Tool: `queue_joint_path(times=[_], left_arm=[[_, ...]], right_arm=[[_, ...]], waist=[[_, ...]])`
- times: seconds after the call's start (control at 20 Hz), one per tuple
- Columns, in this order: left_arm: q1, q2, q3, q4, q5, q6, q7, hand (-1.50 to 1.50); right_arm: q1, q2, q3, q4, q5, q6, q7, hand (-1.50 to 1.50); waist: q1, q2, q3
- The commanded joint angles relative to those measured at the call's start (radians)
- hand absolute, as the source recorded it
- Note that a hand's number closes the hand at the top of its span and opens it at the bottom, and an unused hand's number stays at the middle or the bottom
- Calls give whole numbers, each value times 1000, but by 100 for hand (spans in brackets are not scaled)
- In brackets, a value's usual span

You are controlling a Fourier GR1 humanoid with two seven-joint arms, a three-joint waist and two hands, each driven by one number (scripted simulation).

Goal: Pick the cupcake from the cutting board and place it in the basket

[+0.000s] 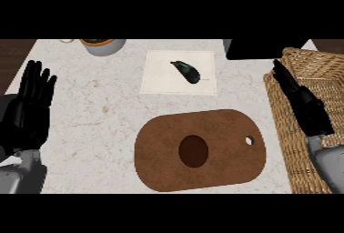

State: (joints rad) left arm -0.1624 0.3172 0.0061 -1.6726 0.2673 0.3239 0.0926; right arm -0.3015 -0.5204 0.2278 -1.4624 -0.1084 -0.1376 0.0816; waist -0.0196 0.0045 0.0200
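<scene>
Counter: pale speckled stone top (pixel 87 118), light marbling, matte; dark wood floor shows at the upper corners.
Cutting board: brown wooden board (pixel 201 150), rounded oblong, small hanging hole near its right edge; lies flat at centre, near the counter's front.
Cupcake: dark brown oval (pixel 193 150) sitting on the middle of the cutting board, seen from straight above, darker than the wood around it; nothing touches it.
Basket: woven wicker basket (pixel 285 118), tan, coarse weave, thick braided rim; stands at the counter's right side, just beside the board.
Right hand: black hand (pixel 299 102) on a grey forearm, over the basket's near rim, fingers straight and held together, pointing away toward the upper left; holds nothing.
Left hand: black hand (pixel 30 107) at the view's left edge, fingers up and spread, straight, resting; holds nothing.
Mat: cream square cloth or mat (pixel 161 77) behind the board, flat.
Dark object on mat: small glossy black-green elongated thing (pixel 187 71), tapered end with thin stem; kind cannot be told.
Pot: grey round vessel (pixel 107 47) at the far edge, orange and green contents, partly cut off.
Black block: flat dark box (pixel 262 49) at the far right, behind the basket.
</scene>
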Motion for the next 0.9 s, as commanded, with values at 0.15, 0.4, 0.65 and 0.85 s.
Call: queue_joint_path(times=[0.15, 0.4, 0.65, 0.85], left_arm=[[-33, 83, -121, 36, -67, -175, -34, 0], [-50, 97, -213, 39, -87, -264, -41, 0], [-13, 107, -190, 107, -111, -284, -95, 0], [-7, 92, -197, 78, -113, -275, -78, 0]], right_arm=[[-64, 123, 88, 2, -132, 210, -134, 150], [-84, 272, 296, -91, -148, 389, -350, 150], [61, 387, 531, -174, 245, 59, -324, -150], [-2, 340, 513, -205, 447, -67, -131, -150]], waist=[[39, 10, -17], [62, 15, -15], [7, -9, -21], [4, -16, -22]])
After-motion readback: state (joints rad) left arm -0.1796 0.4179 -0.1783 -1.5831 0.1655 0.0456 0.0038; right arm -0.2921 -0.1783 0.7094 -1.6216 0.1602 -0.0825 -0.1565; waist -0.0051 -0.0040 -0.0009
